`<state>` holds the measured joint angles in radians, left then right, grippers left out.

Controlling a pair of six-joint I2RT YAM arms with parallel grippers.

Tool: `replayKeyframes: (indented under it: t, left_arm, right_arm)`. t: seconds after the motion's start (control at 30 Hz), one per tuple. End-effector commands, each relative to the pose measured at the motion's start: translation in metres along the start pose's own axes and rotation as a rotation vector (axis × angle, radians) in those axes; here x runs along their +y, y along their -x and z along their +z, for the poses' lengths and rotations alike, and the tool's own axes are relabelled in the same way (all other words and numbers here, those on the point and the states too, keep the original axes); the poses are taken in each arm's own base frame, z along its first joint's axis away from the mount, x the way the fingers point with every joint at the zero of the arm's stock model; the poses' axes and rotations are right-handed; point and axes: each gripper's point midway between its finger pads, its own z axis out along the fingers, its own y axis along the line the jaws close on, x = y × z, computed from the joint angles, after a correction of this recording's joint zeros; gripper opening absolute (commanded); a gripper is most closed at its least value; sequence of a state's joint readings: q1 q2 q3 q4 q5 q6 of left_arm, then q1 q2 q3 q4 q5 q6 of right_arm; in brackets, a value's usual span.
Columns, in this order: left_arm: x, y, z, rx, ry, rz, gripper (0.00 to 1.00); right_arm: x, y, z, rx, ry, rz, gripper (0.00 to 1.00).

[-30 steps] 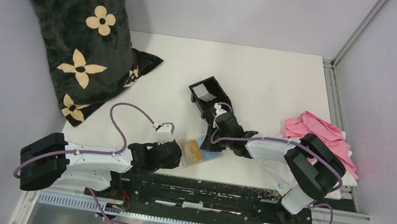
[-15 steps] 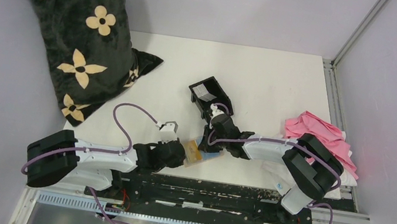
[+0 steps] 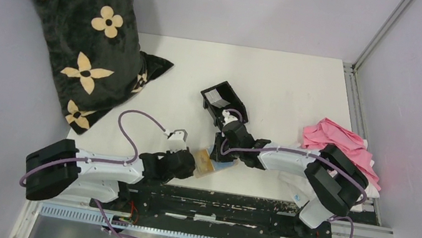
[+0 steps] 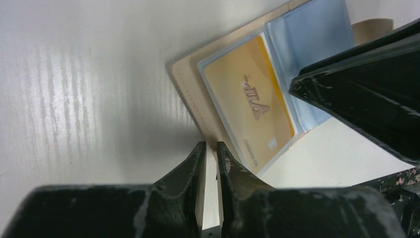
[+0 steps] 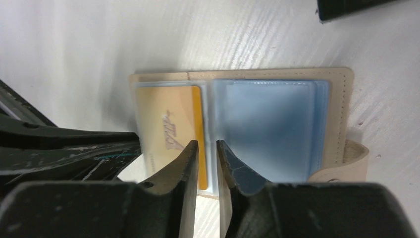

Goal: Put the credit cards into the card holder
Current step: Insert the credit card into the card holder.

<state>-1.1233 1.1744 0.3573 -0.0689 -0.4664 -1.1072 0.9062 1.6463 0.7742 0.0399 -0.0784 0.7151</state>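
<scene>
Left gripper [image 4: 210,146]: jaws almost pressed together at the near-left edge of the card holder [image 5: 341,109], with a thin pale strip between them. Reads as a pinch on its cover. The holder lies open and flat close to the table's near edge, between the two arms. Golden-yellow card [image 4: 252,104] sits in its left clear pocket. The right pocket shows pale blue; card or tinted sleeve, not certain. Right gripper [image 5: 207,144]: over the centre fold, fingers a narrow slit apart, nothing seen between them.

Judgement: the gold card looks seated. The right arm should lift straight up so its tips don't drag the sleeve, while the left pinch holds the holder flat. A pale rectangle [image 3: 216,98], likely the grey-white card, lies in the black tray [image 3: 206,105] just beyond.

Surface: white table [image 3: 289,86], faintly grained. Black flowered pillow [image 3: 77,23] far left; pink cloth [image 3: 337,141] at the right edge. Plain lilac walls [image 3: 244,4] around.
</scene>
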Motion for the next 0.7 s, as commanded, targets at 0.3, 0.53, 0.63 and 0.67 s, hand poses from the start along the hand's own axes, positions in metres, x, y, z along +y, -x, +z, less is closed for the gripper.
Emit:
replayKeyframes:
  t: [0.3,0.53,0.63,0.67]
  left_arm:
    - [0.047,0.007,-0.026,-0.031,0.141,-0.020,0.27]
    - [0.036,0.027,-0.035,-0.075,0.135,0.013,0.32]
    - [0.029,0.034,-0.036,-0.099,0.112,0.016,0.34]
    - [0.026,0.036,-0.037,-0.108,0.095,0.012,0.34]
  right_arm:
    - [0.044,0.071,-0.037,-0.145,0.029,-0.149,0.41]
    - [0.049,0.088,-0.050,-0.182,0.011,-0.192,0.45]
    - [0.048,0.094,-0.054,-0.200,-0.002,-0.218,0.46]
    - [0.047,0.098,-0.054,-0.213,-0.016,-0.228,0.47]
